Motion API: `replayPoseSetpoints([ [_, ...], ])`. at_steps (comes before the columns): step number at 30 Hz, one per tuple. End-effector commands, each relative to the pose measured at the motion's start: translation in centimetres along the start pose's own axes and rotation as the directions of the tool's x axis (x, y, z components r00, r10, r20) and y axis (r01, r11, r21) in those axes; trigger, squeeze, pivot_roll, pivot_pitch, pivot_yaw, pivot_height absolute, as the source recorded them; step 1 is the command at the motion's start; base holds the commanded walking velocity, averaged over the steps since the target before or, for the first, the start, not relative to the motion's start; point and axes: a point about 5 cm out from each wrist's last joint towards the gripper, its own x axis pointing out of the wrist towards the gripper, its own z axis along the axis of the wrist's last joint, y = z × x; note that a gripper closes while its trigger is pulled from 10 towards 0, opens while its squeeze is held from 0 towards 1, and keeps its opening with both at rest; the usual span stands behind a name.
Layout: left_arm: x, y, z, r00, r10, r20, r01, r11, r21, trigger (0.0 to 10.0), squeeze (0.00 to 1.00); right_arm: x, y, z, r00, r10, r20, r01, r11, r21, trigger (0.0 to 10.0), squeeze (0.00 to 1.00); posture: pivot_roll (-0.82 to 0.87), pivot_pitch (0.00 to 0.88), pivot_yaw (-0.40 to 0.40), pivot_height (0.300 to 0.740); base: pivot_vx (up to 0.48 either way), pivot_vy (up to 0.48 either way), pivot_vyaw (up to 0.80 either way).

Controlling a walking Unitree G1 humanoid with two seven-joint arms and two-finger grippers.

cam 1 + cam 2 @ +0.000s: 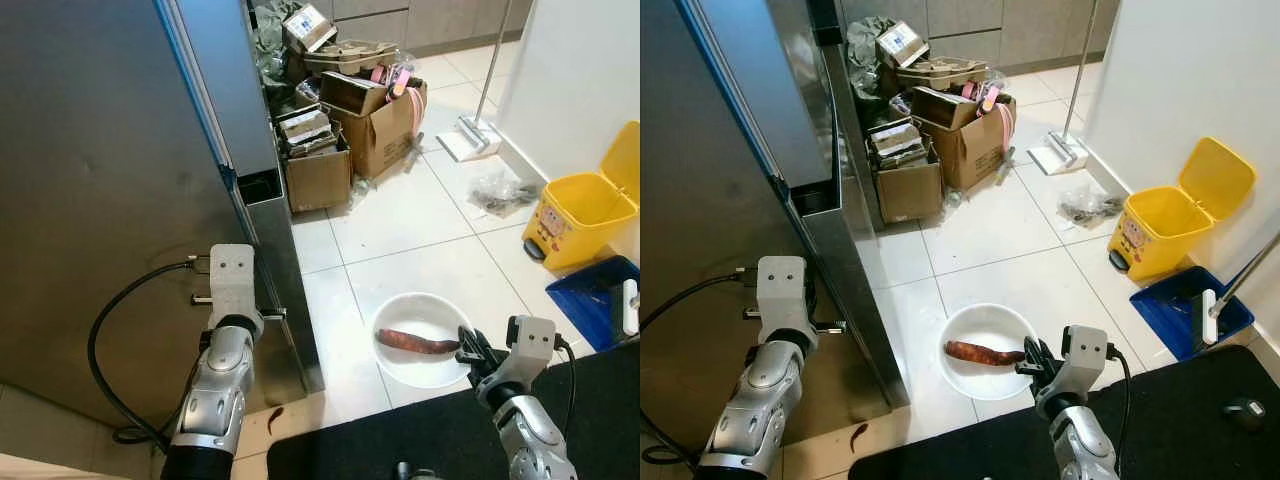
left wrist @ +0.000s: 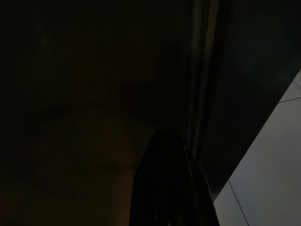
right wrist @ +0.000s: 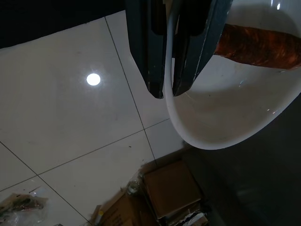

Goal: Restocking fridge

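A white bowl is held above the tiled floor with a reddish-brown sweet potato lying in it. My right gripper is shut on the bowl's near-right rim, one finger inside and one outside. The stainless fridge fills the left side, its door edge close to the bowl. My left gripper is raised against the fridge front near that edge, its black fingers pressed together in the dark left wrist view. The left wrist housing hides what the gripper touches.
Cardboard boxes full of packaging crowd the floor behind the fridge. A mop leans on the right wall, with a yellow bin and a blue dustpan nearby. A black mat lies under me. A small red scrap lies beside it.
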Motion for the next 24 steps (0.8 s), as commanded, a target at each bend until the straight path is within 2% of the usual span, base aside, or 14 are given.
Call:
replayPoseSetpoints([
  [1,-0.4,0.2,-0.5,0.999,-0.005,-0.033,0.005,1.000,0.000,10.0,0.00,-0.5,-0.2,-0.5,1.000,-0.007,-0.012,0.007,1.000,-0.005,10.0,0.00,-0.08,0.161,0.044,0.717,0.000,0.000,0.00],
  [6,-0.6,-0.4,-0.4,0.998,-0.037,-0.040,0.036,0.999,-0.031,10.0,0.00,-0.4,-0.1,-0.6,1.000,-0.004,-0.014,0.004,1.000,-0.005,10.0,0.00,-0.08,0.163,0.042,0.717,0.000,0.000,0.00],
  [8,-1.0,-1.4,0.0,0.997,-0.078,-0.030,0.076,0.995,-0.068,10.0,0.00,-0.4,-0.1,-0.6,1.000,-0.003,-0.016,0.003,1.000,-0.005,10.0,0.00,-0.08,0.165,0.039,0.717,0.000,0.000,0.00],
  [11,-1.2,-1.7,0.3,0.996,-0.087,-0.017,0.086,0.993,-0.081,10.0,0.00,-0.4,-0.1,-0.6,1.000,-0.002,-0.015,0.002,1.000,-0.005,10.0,0.00,-0.08,0.165,0.039,0.717,0.000,0.000,0.00],
  [24,-1.5,-1.4,0.6,1.000,-0.022,0.004,0.023,0.995,-0.094,10.0,0.00,-0.4,-0.1,-0.5,1.000,0.003,-0.015,-0.003,1.000,-0.008,10.0,0.00,-0.08,0.167,0.030,0.717,0.000,0.000,0.00],
])
